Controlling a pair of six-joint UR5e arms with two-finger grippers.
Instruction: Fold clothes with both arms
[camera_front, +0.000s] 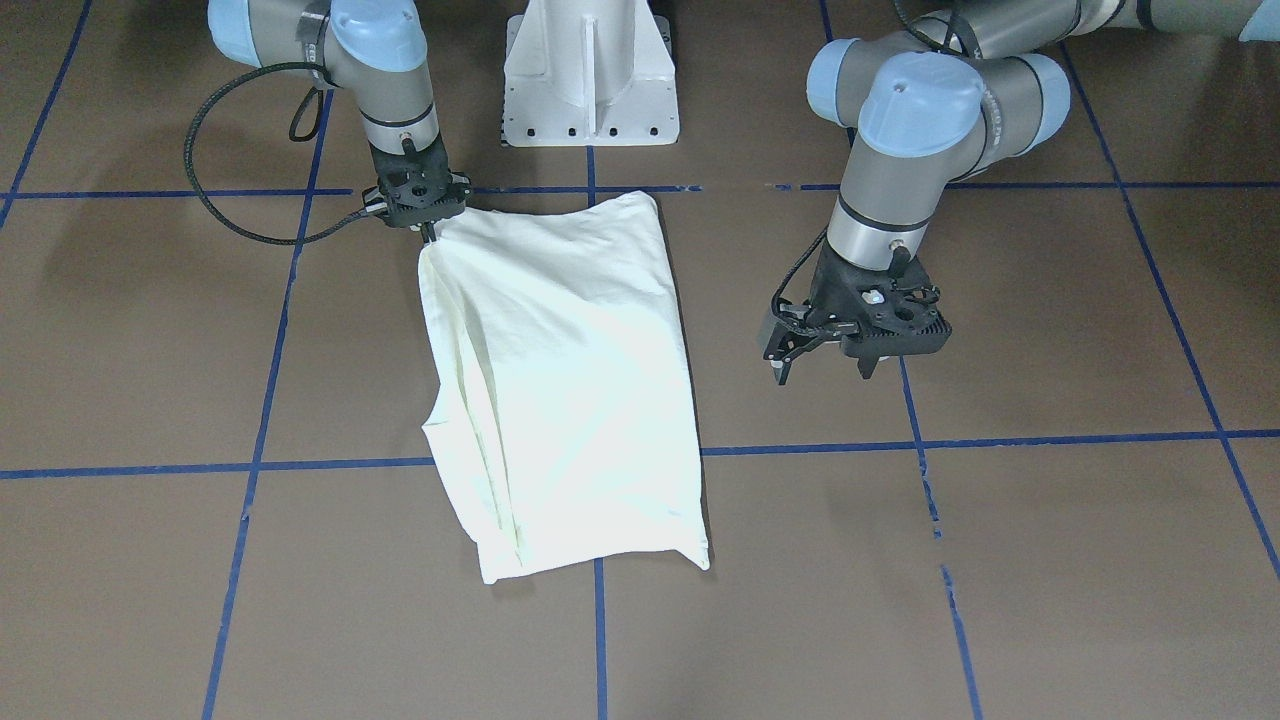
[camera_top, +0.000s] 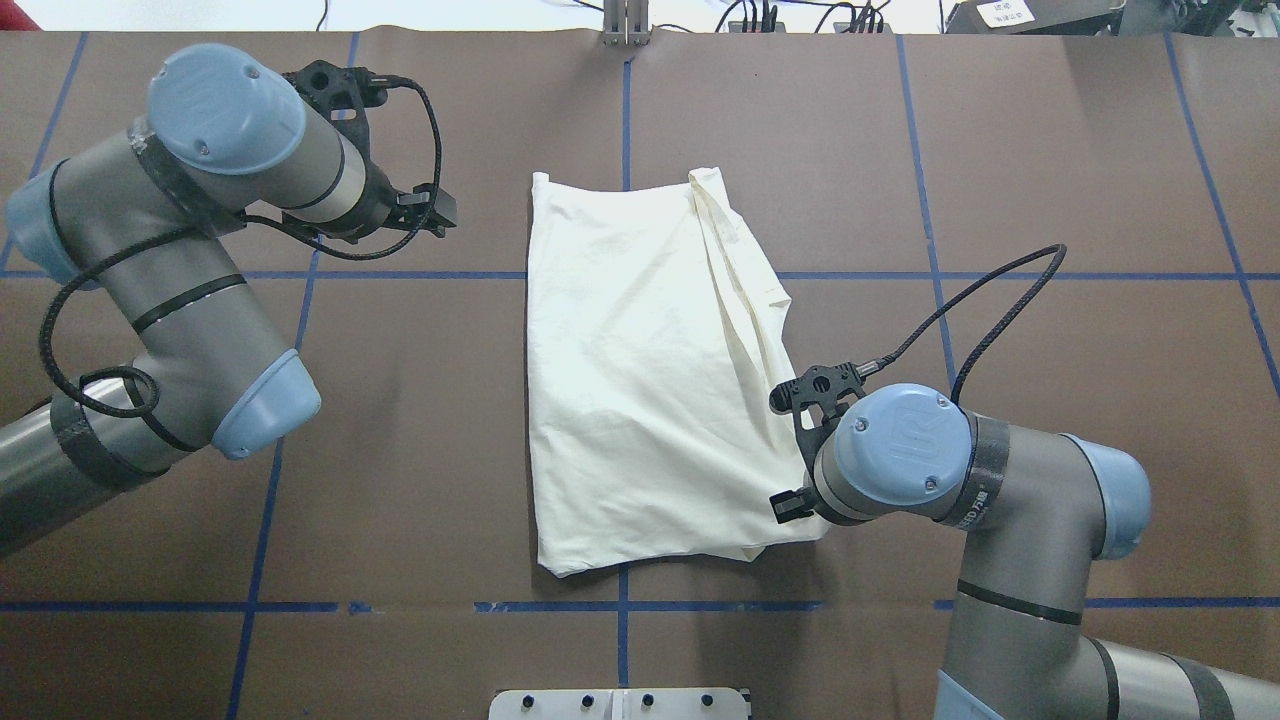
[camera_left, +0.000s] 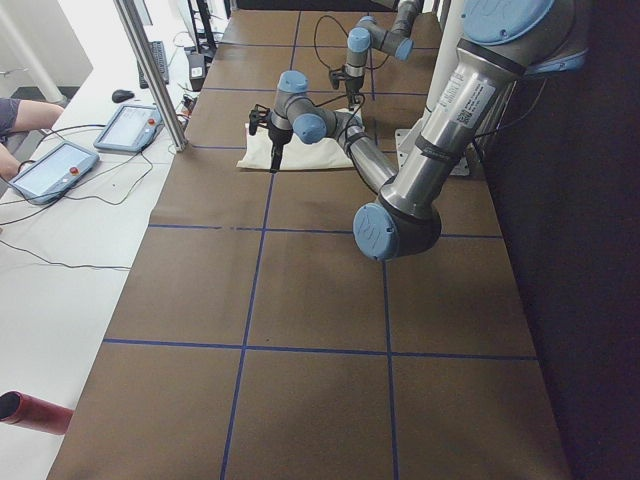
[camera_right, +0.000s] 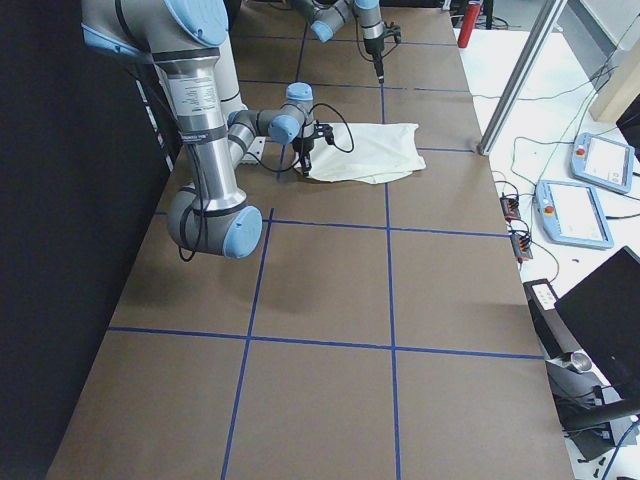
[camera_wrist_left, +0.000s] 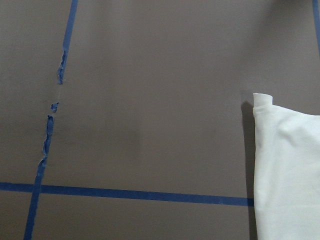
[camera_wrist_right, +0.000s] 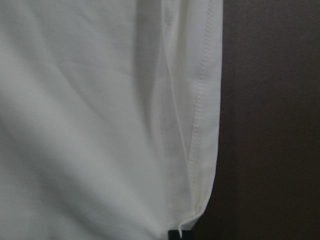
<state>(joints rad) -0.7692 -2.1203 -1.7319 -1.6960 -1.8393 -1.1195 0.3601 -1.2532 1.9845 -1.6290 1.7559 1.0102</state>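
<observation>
Shirt (camera_front: 570, 380) lies mid-bench (camera_front: 1050, 560), plain cream side up, folded to a long panel w/ a loose flap along the right arm's edge. Light, limp fabric: it'll sag, drag, and layers may slip apart, so pinch corners/hems thru all layers. Right tool (camera_front: 430, 236) looks clamped on the robot-side corner. Left tool (camera_front: 823, 372) hovers beside the shirt, fingers apart, touching nothing. Right arm's cable (camera_front: 215, 215) loops nearby; white pedestal (camera_front: 590, 70) stands just behind the hem.
</observation>
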